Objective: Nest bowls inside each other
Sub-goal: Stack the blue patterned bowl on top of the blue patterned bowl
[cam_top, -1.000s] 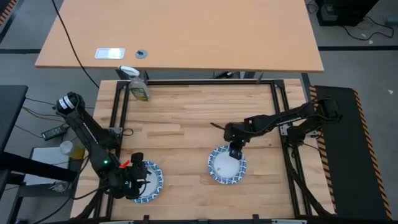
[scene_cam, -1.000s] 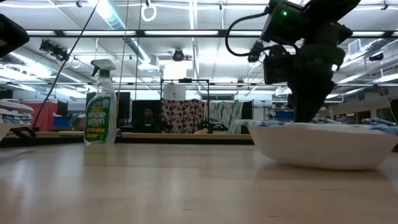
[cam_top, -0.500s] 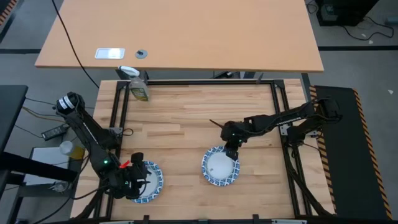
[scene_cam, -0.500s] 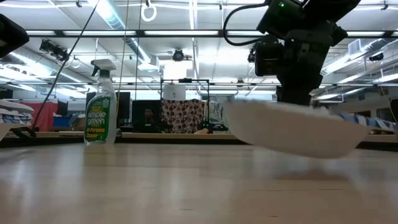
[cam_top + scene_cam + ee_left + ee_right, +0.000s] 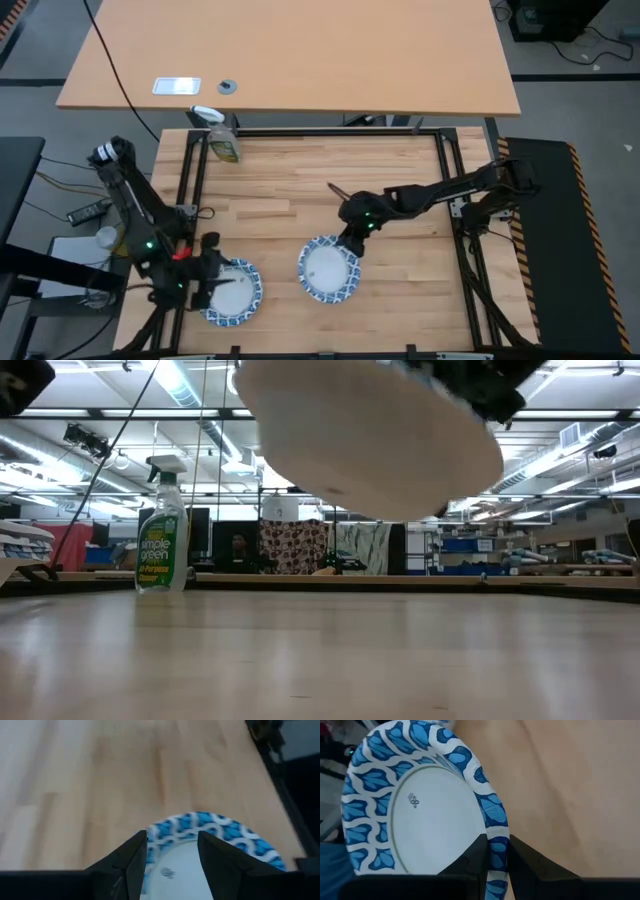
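At the counter's (image 5: 300, 200) near left corner, the left hand (image 5: 207, 285) hovers with its fingers (image 5: 131, 860) partly open, holding nothing, at the edge of a bowl (image 5: 233, 293) that lies flat on the wood. A spray bottle (image 5: 220, 137) stands upright at the far left corner, well apart. Toward the middle, the right hand (image 5: 350, 245) pinches the patterned rim of a second bowl (image 5: 327, 270) between nearly closed fingers (image 5: 475, 857). In the low view this bowl (image 5: 370, 440) hangs tilted, clear above the counter.
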Available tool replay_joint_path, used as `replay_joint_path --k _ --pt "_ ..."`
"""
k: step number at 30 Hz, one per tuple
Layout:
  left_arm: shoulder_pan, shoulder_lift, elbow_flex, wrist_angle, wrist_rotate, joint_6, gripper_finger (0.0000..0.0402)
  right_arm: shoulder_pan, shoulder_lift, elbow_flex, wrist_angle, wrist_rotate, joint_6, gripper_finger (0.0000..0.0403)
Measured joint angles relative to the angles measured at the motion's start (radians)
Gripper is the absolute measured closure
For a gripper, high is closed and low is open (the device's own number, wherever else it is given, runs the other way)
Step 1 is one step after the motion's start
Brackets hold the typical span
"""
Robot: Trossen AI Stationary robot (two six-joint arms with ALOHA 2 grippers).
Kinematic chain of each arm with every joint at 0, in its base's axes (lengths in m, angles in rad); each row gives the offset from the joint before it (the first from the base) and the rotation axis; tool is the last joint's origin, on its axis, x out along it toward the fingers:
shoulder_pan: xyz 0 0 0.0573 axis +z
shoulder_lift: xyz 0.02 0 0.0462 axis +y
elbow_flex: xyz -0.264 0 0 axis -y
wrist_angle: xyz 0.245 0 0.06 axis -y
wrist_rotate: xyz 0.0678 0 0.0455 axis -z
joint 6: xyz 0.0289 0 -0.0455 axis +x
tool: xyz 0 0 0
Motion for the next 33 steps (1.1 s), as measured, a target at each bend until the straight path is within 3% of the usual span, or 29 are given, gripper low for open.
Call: replay_joint_path --k 5,11,20,26,33 --pt "-0.026 -0.102 0.0 -0.059 -0.105 0.011 0.0221 0.033 0.122 0.173 -0.009 -0.005 -0.031 0.0329" --pt "-0.029 -0.207 0.0 -0.056 -0.146 0.06 0.0221 0.04 0.285 0.419 -0.01 -0.076 -0.096 0.0329" --pt "-0.088 -0.367 -0.001 0.052 -0.298 0.191 0.0221 0.04 0.565 0.795 -0.027 -0.212 -0.187 0.0329" --pt "-0.088 -0.409 -0.001 0.159 -0.302 0.25 0.0221 0.04 0.747 1.03 -0.054 -0.224 -0.214 0.0329" --pt "-0.088 -0.416 -0.001 0.231 -0.301 0.341 0.0221 0.036 0.89 1.207 -0.001 -0.181 -0.205 0.0329"
